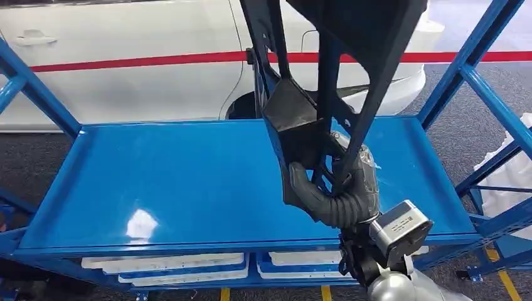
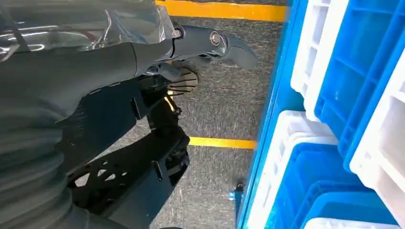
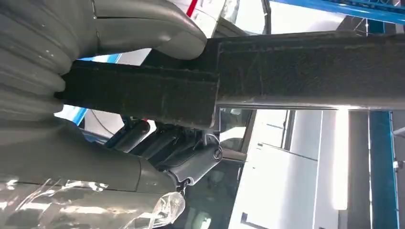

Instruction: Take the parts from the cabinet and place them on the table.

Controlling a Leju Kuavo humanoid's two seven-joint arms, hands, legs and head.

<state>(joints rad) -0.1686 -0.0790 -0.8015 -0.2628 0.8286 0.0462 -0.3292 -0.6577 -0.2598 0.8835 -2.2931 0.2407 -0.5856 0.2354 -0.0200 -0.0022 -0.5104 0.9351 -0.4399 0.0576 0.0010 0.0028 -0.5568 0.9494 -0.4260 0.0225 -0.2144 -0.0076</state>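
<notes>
Grey fingers (image 1: 307,188) of right hand (image 1: 342,188) wrap around black part (image 1: 326,75), thumb (image 3: 143,24) clamped on flat bar in right wrist view. Right hand raised above blue shelf (image 1: 175,182), silver arm rising from lower right. Black part upright, long axis near vertical, struts running up past frame top, box-like section just above grip; held over shelf's right half. Left hand (image 2: 210,45) hangs near floor beside blue and white bins (image 2: 334,119); fingers extended, holding nothing.
</notes>
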